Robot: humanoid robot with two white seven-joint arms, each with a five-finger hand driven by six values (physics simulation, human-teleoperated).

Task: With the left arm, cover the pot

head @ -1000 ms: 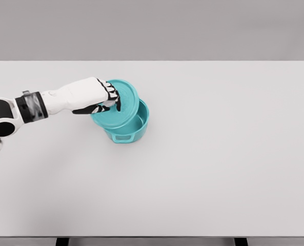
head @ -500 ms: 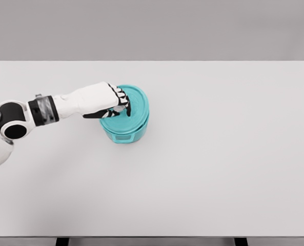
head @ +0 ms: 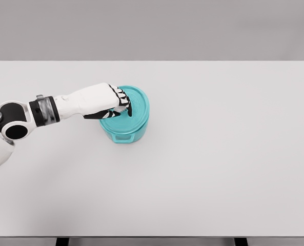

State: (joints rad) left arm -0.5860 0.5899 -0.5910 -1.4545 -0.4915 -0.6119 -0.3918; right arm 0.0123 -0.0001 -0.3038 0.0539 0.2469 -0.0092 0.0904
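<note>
So the teal pot (head: 125,129) is sitting on the white table (head: 218,154), in the left half and a bit closer to the far edge than the near one. It's well away from every corner. One of its side handles faces the camera, a small rectangular loop on the front wall.

The lid (head: 134,105), same teal, is on top of the pot and looks pretty much level, lined up with the rim all the way round as far as I can see. The left part of it is hidden under the hand, so I can't vouch for that bit.

The left hand (head: 113,101) comes in from the left edge of the table, forearm stretched out low over the surface. Its fingers (head: 125,102) are curled down tight around something at the middle of the lid, presumably the knob, though the knob itself is covered. The thumb is tucked underneath on the near side. So it's gripping the lid.
</note>
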